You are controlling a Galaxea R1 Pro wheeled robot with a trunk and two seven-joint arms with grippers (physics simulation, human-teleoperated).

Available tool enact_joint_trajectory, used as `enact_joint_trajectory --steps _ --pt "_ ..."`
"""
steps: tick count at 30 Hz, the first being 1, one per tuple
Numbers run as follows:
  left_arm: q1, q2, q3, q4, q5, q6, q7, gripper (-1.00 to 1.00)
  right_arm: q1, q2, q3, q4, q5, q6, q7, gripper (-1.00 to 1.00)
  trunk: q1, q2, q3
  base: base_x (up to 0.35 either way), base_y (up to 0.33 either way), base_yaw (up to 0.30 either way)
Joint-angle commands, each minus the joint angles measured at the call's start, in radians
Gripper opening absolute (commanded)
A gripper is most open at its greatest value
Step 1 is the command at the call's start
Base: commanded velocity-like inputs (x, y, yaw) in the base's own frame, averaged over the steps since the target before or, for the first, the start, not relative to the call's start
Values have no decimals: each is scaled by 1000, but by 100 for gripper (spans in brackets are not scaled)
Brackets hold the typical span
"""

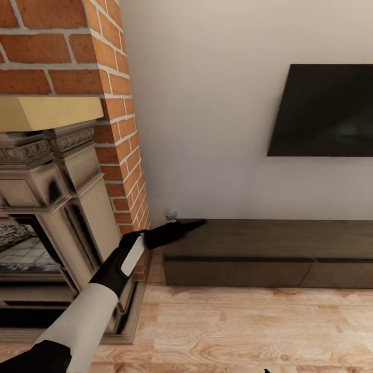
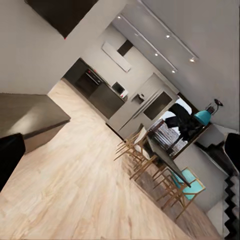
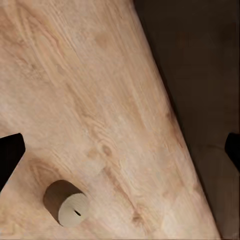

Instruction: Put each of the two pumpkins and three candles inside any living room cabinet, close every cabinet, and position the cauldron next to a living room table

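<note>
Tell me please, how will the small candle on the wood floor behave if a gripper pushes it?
The candle is a stubby cylinder standing upright, so it will probably slide or tip over on the smooth floor. It looks rigid and likely light.

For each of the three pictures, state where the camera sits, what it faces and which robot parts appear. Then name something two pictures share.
Head view: high on the robot, facing the wall, cabinet, television and brick fireplace; left arm and left gripper show.
Left wrist view: along the floor toward a dining table; dark fingertips at the edges.
Right wrist view: down at floorboards and a candle; fingertips show.
Shared: cabinet, wood floor.
</note>
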Motion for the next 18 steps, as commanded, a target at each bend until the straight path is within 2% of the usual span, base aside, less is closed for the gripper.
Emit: enact_joint_trajectory --steps 1,3,4,6,8,9,10,13,14,18 --pt "0 3 0 -1 19 0 -5 100 0 0 0 -12 75 0 -42 100 0 0 0 0 0 0" --pt "-1 5 -3 0 39 1 -9 100 -1 0 0 -28 203 -1 -101 100 0 0 0 0 0 0" --pt "-1 4 -3 -1 42 1 -9 100 -2 0 0 -31 230 -1 -113 100 0 0 0 0 0 0" --pt "0 0 -6 -6 48 6 -10 100 -10 0 0 -38 320 -1 -152 100 0 0 0 0 0 0" --pt "0 -3 -6 -8 52 24 -10 100 -26 0 0 -40 367 -2 -180 100 0 0 0 0 0 0" --pt "0 -4 -5 -9 54 54 -11 100 -48 -1 0 -39 397 -2 -205 100 0 0 0 0 0 0" --pt "1 -2 -4 -11 56 84 -12 100 -96 0 0 -32 415 -1 -221 100 0 0 0 0 0 0" --pt "3 3 -2 -22 58 108 -14 100 -168 0 0 -3 429 0 -232 100 0 0 0 0 0 0" --pt "11 6 -3 -67 58 116 -21 100 -230 0 0 46 431 0 -238 100 0 0 0 0 0 0" --pt "21 9 -4 -85 57 114 -33 100 -251 0 1 67 434 0 -240 100 0 0 0 0 0 0"
